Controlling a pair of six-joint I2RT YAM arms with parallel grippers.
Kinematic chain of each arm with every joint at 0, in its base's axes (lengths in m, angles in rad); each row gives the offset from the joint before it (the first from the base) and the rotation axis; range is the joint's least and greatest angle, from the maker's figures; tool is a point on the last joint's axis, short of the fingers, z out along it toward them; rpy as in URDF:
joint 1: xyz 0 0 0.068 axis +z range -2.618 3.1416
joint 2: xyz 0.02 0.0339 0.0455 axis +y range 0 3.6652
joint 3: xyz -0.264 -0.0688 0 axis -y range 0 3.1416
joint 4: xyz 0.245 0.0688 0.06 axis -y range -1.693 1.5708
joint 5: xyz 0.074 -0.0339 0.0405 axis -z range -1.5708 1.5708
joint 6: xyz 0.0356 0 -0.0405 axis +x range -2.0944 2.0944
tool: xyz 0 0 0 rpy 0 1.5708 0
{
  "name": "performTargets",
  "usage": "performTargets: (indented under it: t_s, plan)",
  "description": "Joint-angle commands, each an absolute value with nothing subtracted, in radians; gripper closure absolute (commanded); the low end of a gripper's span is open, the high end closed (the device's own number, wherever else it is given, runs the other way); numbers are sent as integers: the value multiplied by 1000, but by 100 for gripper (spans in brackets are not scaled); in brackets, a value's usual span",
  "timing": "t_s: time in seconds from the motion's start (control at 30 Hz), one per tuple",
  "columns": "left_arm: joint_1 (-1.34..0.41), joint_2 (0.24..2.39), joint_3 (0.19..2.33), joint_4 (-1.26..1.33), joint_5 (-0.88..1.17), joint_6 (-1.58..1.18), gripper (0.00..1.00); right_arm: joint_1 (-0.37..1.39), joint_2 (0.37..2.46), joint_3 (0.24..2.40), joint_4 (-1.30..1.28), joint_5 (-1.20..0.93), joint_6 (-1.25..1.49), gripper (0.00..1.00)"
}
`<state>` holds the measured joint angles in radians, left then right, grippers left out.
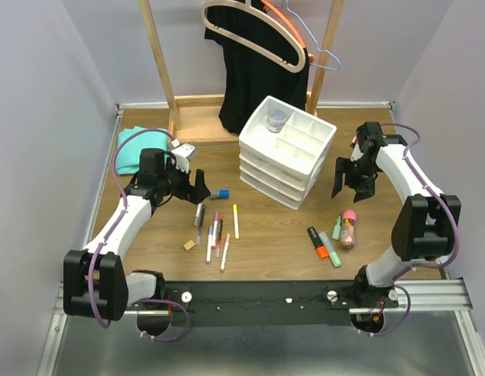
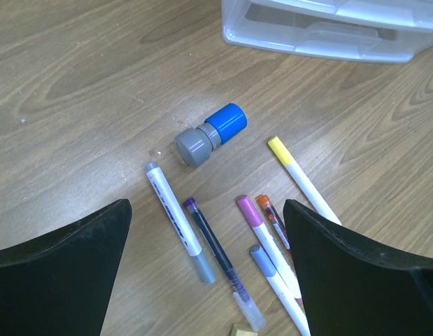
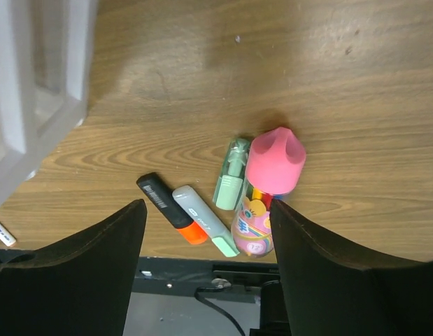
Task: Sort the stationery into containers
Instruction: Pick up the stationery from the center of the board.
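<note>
Wooden table [image 1: 273,235] — left gripper [image 2: 206,206] spread wide, empty, near the blue-capped tube [image 2: 210,134]; right gripper [image 3: 208,206] likewise parted near the pink-capped bottle [image 3: 272,164]

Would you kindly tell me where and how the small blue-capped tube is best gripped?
Grip the blue-capped tube across its grey body, coming straight down from above. It lies on its side, apart from the pens, with bare table along both long sides for the left claw.

Robot lab cell, grey walls [image 1: 38,78], mounting rail [image 1: 266,298]
</note>
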<state>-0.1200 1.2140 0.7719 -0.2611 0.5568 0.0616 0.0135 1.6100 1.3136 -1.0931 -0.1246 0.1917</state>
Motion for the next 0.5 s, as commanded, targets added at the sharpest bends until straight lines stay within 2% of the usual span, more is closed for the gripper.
performTargets:
  t_s: [0.0, 0.47]
  plan:
    - [-124, 1238, 795, -282, 535, 78, 1, 12, 1640, 1214, -1088, -153, 253, 22]
    - [-124, 1353, 868, -261, 558, 52, 1, 12, 1692, 1183, -1120, -14, 316, 22]
